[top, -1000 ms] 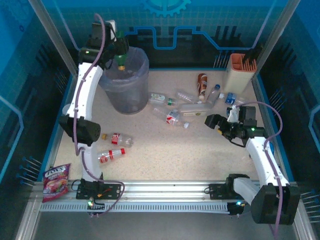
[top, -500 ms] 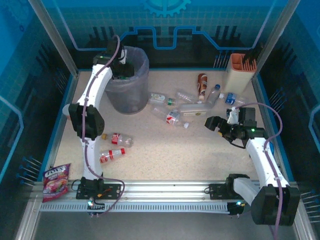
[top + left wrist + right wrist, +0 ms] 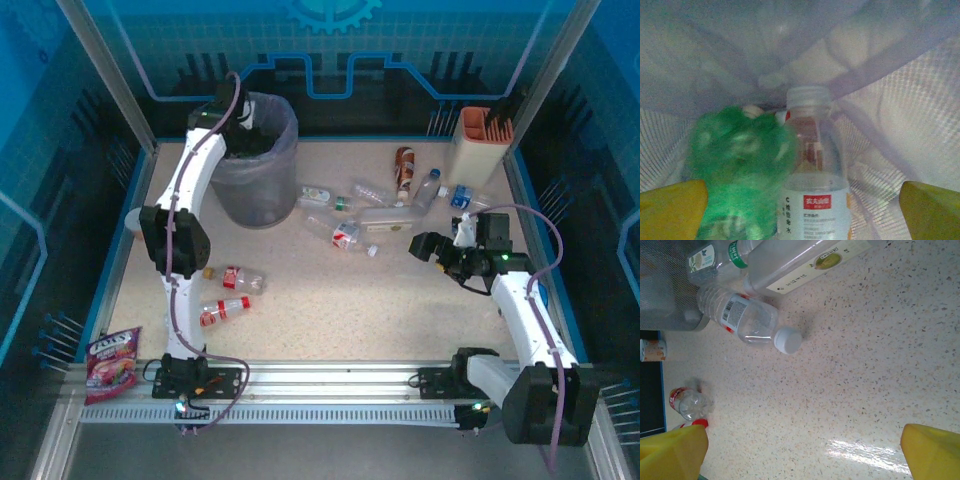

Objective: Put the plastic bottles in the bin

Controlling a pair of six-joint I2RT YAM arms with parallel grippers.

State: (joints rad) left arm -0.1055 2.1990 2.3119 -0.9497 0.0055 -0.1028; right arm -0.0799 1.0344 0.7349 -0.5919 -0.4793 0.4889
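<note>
Left gripper (image 3: 801, 214) hung at the mouth of the bin (image 3: 250, 195), at the table's 11 o'clock. Its yellow fingers (image 3: 671, 210) were spread wide, clamped on nothing. Below them, inside the bag liner (image 3: 900, 120), a blurred green bottle (image 3: 735, 170) lay just at 9 o'clock of a clear bottle (image 3: 815, 195) with a red label. Right gripper (image 3: 428, 246) hovered at 3 o'clock above the table (image 3: 330, 320), jaws likewise apart and empty. Nearest the arm bases, at 7 o'clock, lay a red snack packet (image 3: 110, 358). Beyond it, two red-labelled bottles (image 3: 222, 311) lay on their sides. Farther back, a cluster of bottles (image 3: 360, 215) spread from the bin's 3 o'clock side toward a brown bottle (image 3: 404, 168). Farthest, at 1 o'clock, stood a cream-and-orange holder (image 3: 478, 145).
</note>
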